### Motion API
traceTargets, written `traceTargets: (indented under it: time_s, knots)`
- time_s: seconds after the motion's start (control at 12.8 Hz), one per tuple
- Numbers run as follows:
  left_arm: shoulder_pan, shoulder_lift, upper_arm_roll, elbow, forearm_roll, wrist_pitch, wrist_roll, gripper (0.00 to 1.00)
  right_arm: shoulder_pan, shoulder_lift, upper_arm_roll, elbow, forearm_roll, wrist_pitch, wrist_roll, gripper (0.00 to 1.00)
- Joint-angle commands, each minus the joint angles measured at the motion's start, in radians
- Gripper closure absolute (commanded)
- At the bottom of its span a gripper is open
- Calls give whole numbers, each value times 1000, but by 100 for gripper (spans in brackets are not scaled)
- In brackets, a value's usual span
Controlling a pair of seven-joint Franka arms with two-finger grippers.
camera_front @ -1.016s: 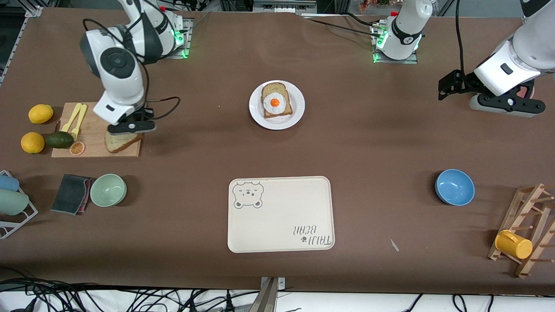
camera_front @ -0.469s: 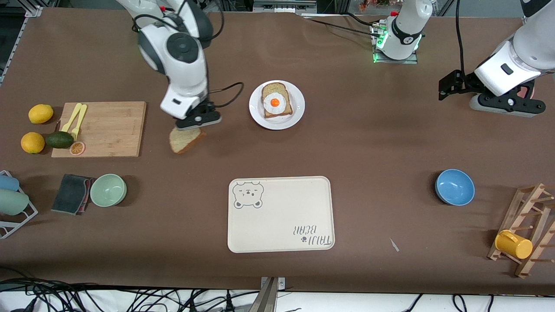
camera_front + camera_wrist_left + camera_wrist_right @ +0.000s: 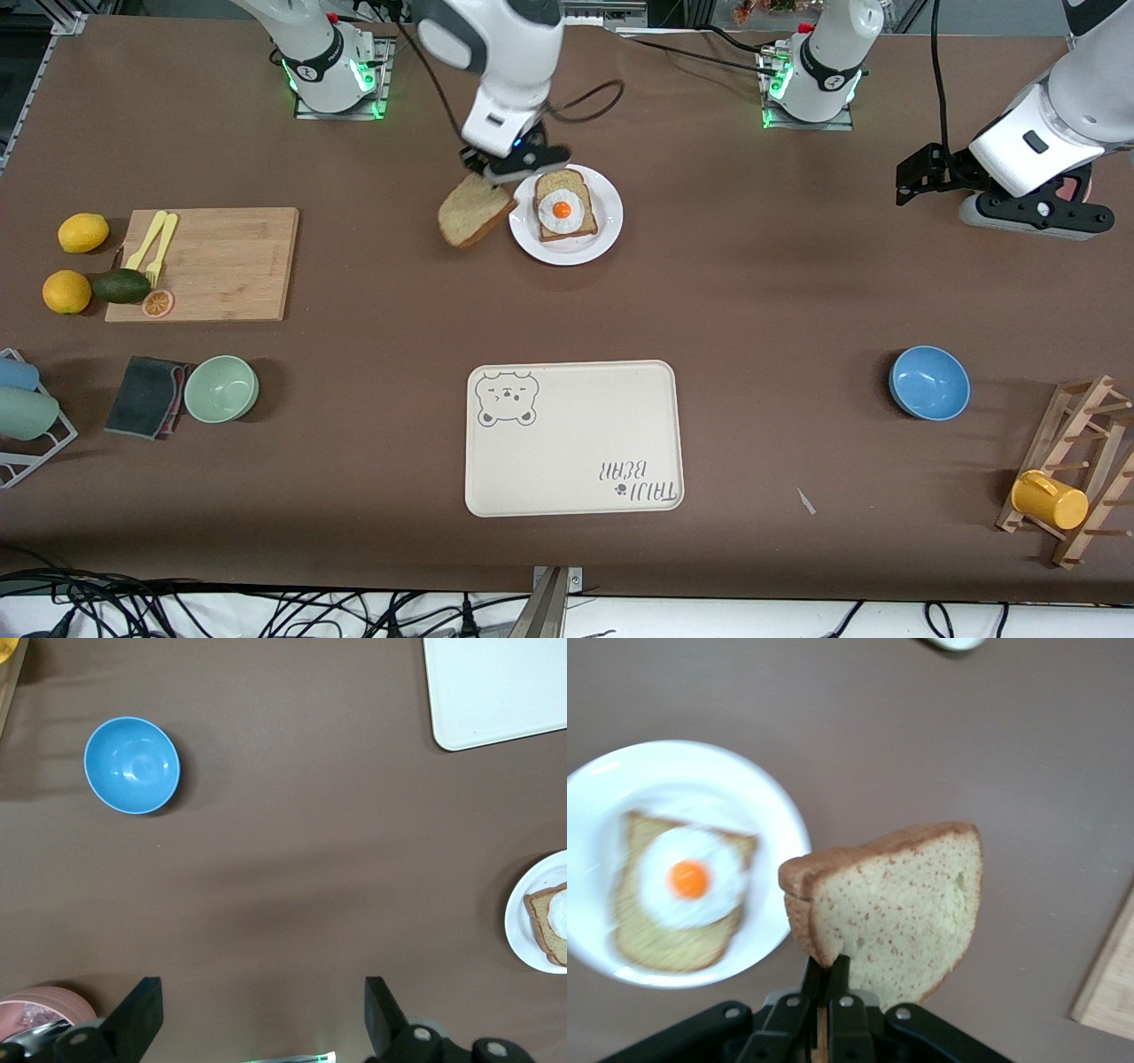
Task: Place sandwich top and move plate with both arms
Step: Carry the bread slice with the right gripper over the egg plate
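The right arm [image 3: 496, 53] reaches from its base out over the table's middle, its gripper [image 3: 514, 164] pinched on the bread [image 3: 474, 213], which hangs tilted in the air over the bare table at the plate's [image 3: 607, 235] nine o'clock edge. The left arm [image 3: 1054, 133] waits at its own end of the table, held high, its gripper [image 3: 261, 1028] spread wide and holding nothing.

The right wrist view shows the fingers [image 3: 833, 992] clamped on the slice's crust – the front view hides that grip under the wrist. The left wrist view takes in the blue bowl [image 3: 132, 765], a corner of the tray [image 3: 496, 691] and a cut-off arc of the plate.

On the plate lies the egg slice [image 3: 564, 208], at the tray's twelve o'clock – apart from the held bread.
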Motion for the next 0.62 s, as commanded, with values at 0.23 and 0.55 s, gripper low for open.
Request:
traceTargets:
  time_s: [0.23, 0.55]
  knots:
    - [-1, 9, 1, 17, -1, -17, 1, 0, 91, 94, 107, 29, -129, 37, -5, 100]
    - [5, 11, 1, 16, -2, -19, 10, 0, 137, 208, 107, 29, -331, 43, -30, 100]
